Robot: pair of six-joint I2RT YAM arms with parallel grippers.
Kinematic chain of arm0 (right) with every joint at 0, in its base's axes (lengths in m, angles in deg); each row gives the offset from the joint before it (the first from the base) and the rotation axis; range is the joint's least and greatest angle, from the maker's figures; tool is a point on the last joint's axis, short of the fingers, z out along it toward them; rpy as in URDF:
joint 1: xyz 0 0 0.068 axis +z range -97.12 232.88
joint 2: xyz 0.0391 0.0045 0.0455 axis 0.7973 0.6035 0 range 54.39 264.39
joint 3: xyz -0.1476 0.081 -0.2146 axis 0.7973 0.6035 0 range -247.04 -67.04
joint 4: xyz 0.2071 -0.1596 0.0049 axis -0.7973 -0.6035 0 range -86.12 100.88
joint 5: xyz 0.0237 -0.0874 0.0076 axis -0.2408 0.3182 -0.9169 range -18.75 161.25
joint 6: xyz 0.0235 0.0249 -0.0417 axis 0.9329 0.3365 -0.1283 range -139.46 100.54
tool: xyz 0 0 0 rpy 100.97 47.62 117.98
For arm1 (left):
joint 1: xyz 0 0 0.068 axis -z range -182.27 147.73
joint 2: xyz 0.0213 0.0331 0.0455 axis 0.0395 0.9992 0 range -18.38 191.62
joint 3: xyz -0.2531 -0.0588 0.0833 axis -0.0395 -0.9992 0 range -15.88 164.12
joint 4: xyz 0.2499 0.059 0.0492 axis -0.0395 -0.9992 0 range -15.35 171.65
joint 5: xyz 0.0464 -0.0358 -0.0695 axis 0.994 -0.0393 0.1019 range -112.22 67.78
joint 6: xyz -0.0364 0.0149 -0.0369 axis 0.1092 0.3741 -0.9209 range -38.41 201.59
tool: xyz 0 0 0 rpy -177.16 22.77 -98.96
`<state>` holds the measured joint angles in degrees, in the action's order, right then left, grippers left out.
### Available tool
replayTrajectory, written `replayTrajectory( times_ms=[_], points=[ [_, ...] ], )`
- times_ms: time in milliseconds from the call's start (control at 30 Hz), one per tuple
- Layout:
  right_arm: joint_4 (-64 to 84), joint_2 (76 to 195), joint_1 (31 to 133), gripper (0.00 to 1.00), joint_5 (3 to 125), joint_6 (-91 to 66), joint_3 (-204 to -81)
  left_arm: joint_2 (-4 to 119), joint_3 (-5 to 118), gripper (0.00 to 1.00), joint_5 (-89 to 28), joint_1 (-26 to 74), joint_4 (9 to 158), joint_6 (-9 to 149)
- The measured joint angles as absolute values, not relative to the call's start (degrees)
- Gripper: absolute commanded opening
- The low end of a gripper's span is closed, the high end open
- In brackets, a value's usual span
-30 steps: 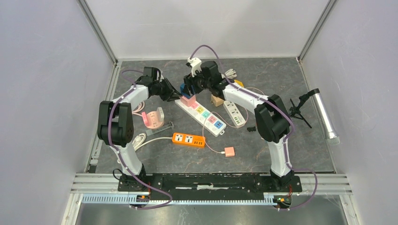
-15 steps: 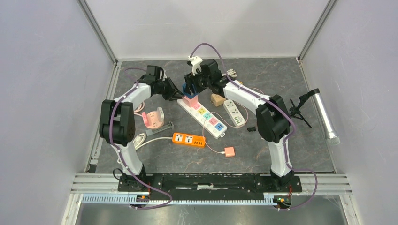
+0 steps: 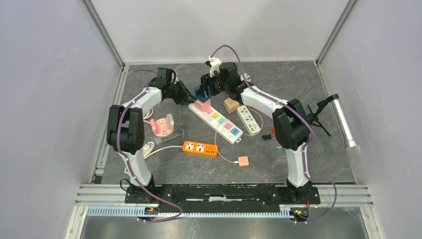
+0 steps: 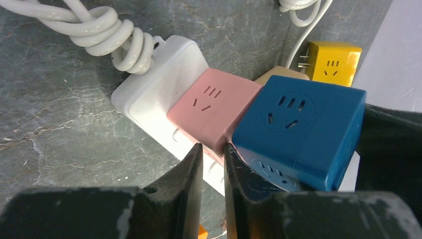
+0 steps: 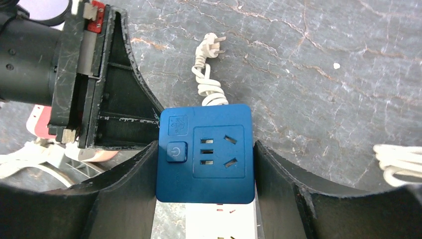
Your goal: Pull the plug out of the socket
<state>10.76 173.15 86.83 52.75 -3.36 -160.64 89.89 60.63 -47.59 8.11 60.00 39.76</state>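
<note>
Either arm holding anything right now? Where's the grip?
The right gripper holds the blue cube adapter, jaws on its two opposite side faces. The left gripper holds nothing, jaws nearly shut beside the pink adapter.

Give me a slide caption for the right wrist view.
Right gripper jaws clamp a blue cube adapter above the white power strip on the grey stone tabletop.
</note>
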Motion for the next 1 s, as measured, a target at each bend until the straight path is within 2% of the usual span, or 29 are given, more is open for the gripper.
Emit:
replayTrajectory(
  times_ms=[167, 200, 367, 433, 533, 767, 1000],
  points=[
    [10.2, 172.3, 88.5, 0.0, 54.8, -9.9, -159.9, 90.0, 60.6, 0.28, -47.5, 8.0, 59.5, 39.8],
    [10.2, 172.0, 88.6, 0.03, 54.8, -10.5, -159.5, 90.0, 60.6, 0.28, -47.6, 8.1, 59.4, 39.8],
    [9.8, 171.3, 88.8, 0.6, 55.4, -12.4, -158.7, 90.0, 60.6, 0.32, -47.7, 8.1, 59.0, 39.8],
    [9.4, 171.0, 88.8, 0.72, 55.5, -12.7, -158.5, 89.9, 60.5, 0.34, -47.8, 8.1, 58.9, 39.8],
    [8.9, 170.4, 88.5, 0.84, 55.4, -12.5, -158.0, 89.9, 60.4, 0.36, -47.9, 8.1, 59.1, 40.1],
    [10.3, 165.5, 86.3, 0.9, 52.4, -10.7, -157.6, 89.9, 59.8, 0.44, -48.1, 8.1, 60.1, 40.4],
    [7.2, 167.4, 85.8, 0.96, 52.0, -11.4, -161.1, 89.7, 59.0, 0.5, -48.3, 7.7, 60.7, 40.5]
  ],
)
